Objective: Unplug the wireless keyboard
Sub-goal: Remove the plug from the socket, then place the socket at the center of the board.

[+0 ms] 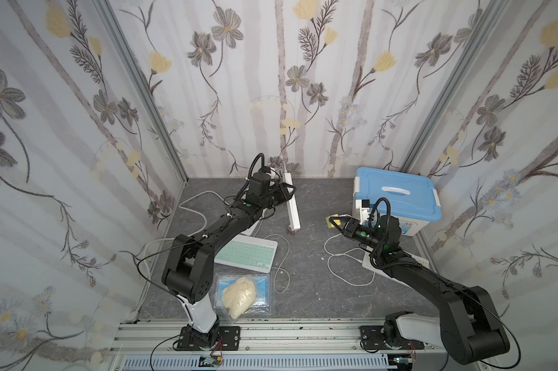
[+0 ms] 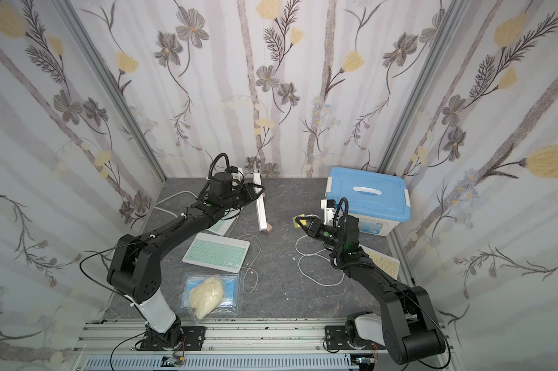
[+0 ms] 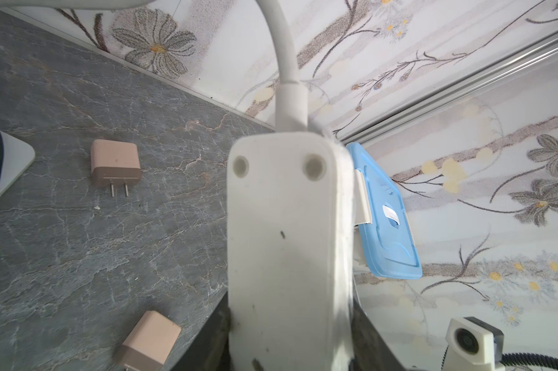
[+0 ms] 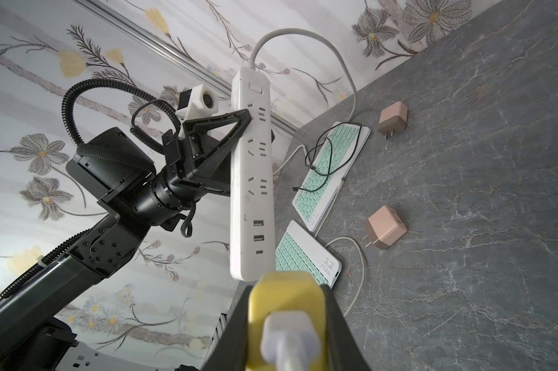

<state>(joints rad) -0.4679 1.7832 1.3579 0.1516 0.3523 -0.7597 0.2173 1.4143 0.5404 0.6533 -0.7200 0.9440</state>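
Note:
My left gripper (image 1: 285, 189) is shut on the long white power strip (image 1: 293, 208), holding it up on its side near the back wall. In the right wrist view the power strip (image 4: 252, 167) shows bare sockets and bare USB ports. My right gripper (image 1: 335, 221) is shut on a yellow charger plug (image 4: 285, 289), off the strip to its right. A white cable (image 1: 332, 257) runs from the plug in loops over the table. A mint-keyed wireless keyboard (image 1: 247, 255) lies beneath my left arm. A second mint keyboard (image 4: 330, 173) lies behind it. A pale yellow keyboard (image 2: 383, 261) lies under my right arm.
Two pink charger plugs (image 4: 393, 119) (image 4: 385, 229) lie loose on the grey table. A blue-lidded storage box (image 1: 399, 196) stands at the back right. A clear bag with a cream lump (image 1: 239, 295) sits at the front. A thin black cable (image 4: 322, 154) lies over the far keyboard.

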